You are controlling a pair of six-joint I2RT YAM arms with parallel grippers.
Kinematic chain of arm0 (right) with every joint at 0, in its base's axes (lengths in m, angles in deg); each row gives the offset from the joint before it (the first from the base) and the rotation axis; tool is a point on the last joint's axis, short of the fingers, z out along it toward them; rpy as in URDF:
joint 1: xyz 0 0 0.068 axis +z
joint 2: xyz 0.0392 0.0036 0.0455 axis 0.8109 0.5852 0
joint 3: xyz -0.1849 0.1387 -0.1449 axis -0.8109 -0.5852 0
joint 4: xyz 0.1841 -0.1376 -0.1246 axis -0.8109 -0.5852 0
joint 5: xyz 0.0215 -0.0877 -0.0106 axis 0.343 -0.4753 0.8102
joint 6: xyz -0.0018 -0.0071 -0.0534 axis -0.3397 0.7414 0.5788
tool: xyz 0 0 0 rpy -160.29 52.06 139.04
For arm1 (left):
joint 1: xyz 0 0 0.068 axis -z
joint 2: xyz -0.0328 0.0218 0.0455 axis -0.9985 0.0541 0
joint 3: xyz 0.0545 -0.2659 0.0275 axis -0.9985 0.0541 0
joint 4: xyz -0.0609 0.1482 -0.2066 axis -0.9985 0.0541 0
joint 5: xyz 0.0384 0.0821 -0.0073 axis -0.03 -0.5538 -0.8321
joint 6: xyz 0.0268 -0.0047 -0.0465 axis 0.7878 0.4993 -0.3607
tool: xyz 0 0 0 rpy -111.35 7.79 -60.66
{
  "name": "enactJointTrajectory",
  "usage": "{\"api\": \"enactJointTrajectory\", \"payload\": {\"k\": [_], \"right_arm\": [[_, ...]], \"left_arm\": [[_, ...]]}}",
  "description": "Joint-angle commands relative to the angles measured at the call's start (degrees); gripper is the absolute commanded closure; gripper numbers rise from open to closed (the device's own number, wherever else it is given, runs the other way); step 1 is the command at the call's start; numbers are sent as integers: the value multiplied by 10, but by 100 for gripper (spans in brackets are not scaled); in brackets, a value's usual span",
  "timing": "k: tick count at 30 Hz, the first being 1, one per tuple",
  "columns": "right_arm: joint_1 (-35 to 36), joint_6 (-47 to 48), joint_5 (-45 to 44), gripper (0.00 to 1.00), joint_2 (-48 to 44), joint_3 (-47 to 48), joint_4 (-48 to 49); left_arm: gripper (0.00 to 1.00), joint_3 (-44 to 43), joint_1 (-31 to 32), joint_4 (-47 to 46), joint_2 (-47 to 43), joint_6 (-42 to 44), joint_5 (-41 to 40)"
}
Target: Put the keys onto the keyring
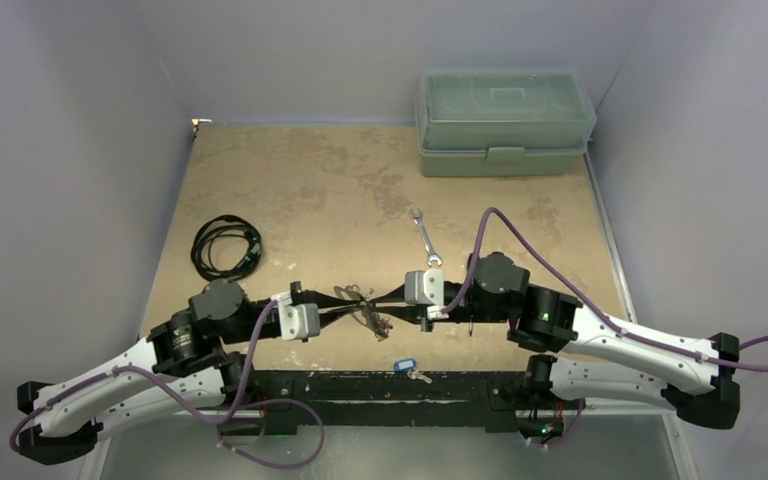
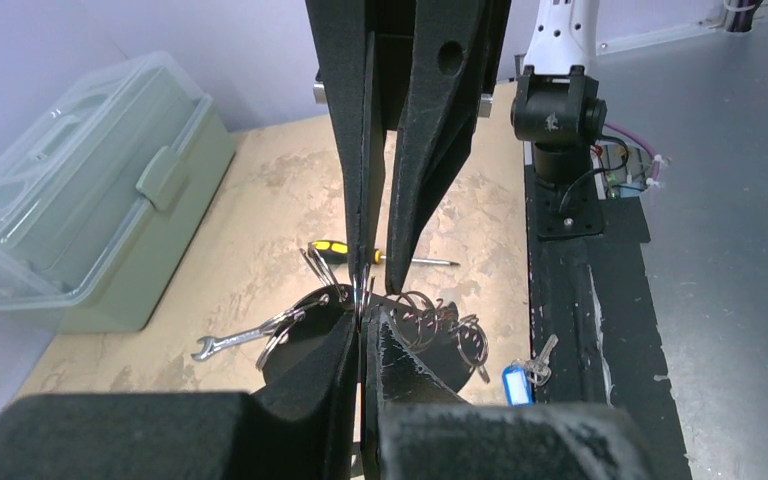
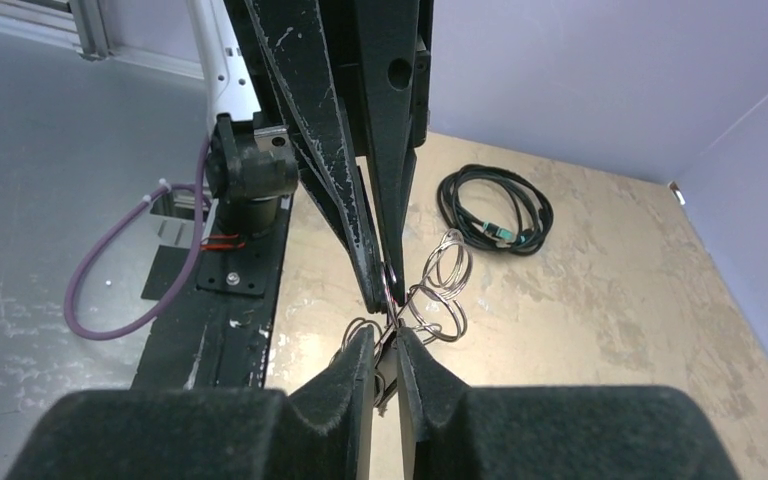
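Brown tabletop [image 1: 340,180], grey walls. At centre, the keyring [image 2: 440,325], a cluster of wire loops, sits between both grippers. The left gripper [image 2: 360,322] has its jaws together on one loop. The right gripper [image 3: 388,340] shows a narrow jaw gap, and whether it is clamping anything cannot be determined. A blue tag with silver keys lies at 5 o'clock of the keyring. Other keys cannot be made out.

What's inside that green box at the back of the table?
The green box is closed, its lid down and the front latch shut. The plastic is cloudy, so whatever is inside cannot be seen.
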Motion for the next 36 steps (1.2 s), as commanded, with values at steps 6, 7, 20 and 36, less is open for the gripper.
{"api": "enactJointTrajectory", "payload": {"k": [6,7,20,36], "right_arm": [[2,7,18,97,1,-8,62],[2,7,18,98,0,-9,66],[2,3,44,86,-16,-18,91],[2,-13,46,77,-28,-29,142]], "left_arm": [[100,7,-16,-60,-13,-20,29],[100,8,-17,-61,-14,-21,31],[100,13,-28,-75,-16,-32,46],[100,19,-34,-82,-26,-41,54]]}}
